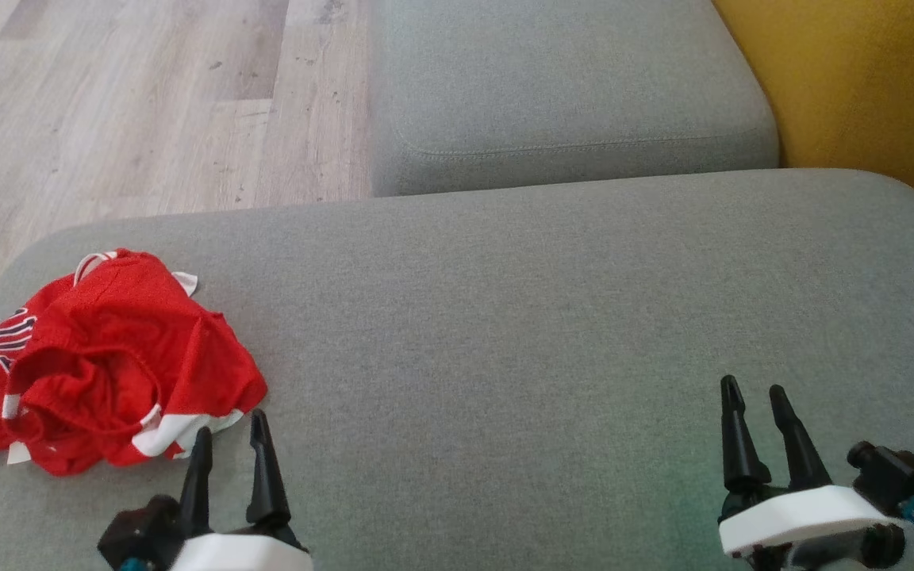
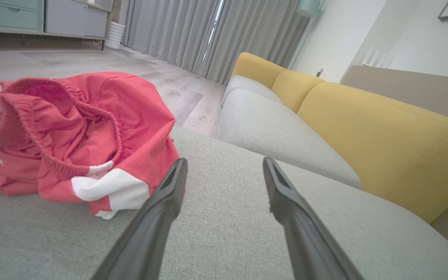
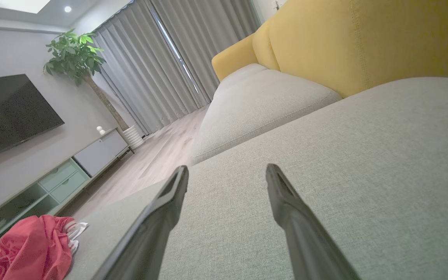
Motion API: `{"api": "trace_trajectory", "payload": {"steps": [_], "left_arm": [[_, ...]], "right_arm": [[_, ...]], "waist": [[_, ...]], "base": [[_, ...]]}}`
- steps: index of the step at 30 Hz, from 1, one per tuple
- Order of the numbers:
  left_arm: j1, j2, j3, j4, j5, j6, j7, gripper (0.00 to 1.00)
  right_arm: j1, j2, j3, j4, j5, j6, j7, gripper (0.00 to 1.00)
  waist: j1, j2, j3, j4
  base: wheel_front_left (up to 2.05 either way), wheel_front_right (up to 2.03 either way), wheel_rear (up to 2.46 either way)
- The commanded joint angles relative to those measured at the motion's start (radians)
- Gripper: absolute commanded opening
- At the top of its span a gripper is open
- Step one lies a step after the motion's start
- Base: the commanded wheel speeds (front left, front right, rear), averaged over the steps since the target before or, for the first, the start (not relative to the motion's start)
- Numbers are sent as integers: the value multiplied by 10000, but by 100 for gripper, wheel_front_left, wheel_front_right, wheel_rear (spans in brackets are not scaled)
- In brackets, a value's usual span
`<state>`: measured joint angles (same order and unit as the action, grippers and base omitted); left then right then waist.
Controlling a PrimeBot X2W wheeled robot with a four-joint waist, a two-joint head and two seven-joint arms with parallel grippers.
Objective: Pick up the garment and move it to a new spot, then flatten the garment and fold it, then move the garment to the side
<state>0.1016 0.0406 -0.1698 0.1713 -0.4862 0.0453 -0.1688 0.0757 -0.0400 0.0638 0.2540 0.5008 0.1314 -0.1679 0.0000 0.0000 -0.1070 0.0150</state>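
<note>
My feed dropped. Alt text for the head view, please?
A crumpled red garment with white trim lies at the left end of a grey sofa cushion, just beyond the open left gripper, which holds nothing. The open right gripper sits over bare cushion at lower right; wood floor and a yellow backrest show beyond.

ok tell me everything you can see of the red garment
The red garment looks like mesh sports shorts with white trim, dark lettering and an elastic waistband gaping open. It lies crumpled in a loose heap, unfolded, at the left end of the grey sofa cushion, near the floor-side edge. Nothing holds it; the open left pincer points beside its near corner.
</note>
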Motion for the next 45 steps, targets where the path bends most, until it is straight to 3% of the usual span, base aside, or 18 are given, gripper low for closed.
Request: {"api": "trace_trajectory", "payload": {"steps": [1, 28, 45], "left_arm": [[-347, 74, 131, -349, 255, 85, -127, 100], [-174, 96, -398, -396, 3467, 883, -928, 100], [-266, 96, -371, -166, 3211, 879, -929, 100]], "right_arm": [[-276, -82, 244, -358, -269, -6, -142, 100], [-164, -102, 675, -206, -3376, -7, -938, 100], [-224, -102, 653, -89, -3334, -7, -939, 100]], "waist": [[0, 0, -11, 0], [0, 0, -155, 6], [0, 0, -41, 0]], "base": [[0, 0, 0], [0, 0, 0], [0, 0, 0]]}}
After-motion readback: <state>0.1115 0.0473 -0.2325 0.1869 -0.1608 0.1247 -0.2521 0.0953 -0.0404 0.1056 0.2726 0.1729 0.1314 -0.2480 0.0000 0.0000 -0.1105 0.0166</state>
